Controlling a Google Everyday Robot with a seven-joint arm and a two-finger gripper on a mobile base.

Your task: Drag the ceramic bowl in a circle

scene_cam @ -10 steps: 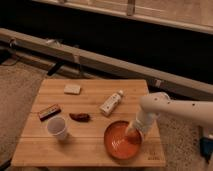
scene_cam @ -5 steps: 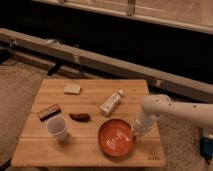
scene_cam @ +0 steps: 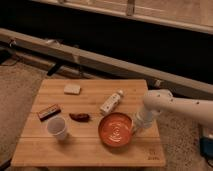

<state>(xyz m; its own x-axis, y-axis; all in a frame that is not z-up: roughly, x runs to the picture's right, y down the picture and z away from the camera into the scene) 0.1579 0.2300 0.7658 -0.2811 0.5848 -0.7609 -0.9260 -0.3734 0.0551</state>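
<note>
The ceramic bowl is wide, shallow and orange-red. It sits on the wooden table near the front right. My gripper is at the bowl's right rim, reaching down from the white arm that comes in from the right. The gripper's tip is hidden where it meets the rim.
A white cup stands left of the bowl, with a dark red item between them. A white bottle lies just behind the bowl. A brown bar and a pale block lie farther left. The table's right edge is close to the gripper.
The bowl has slid left and then toward the far side of the table, and the gripper moved with it at its right rim.
</note>
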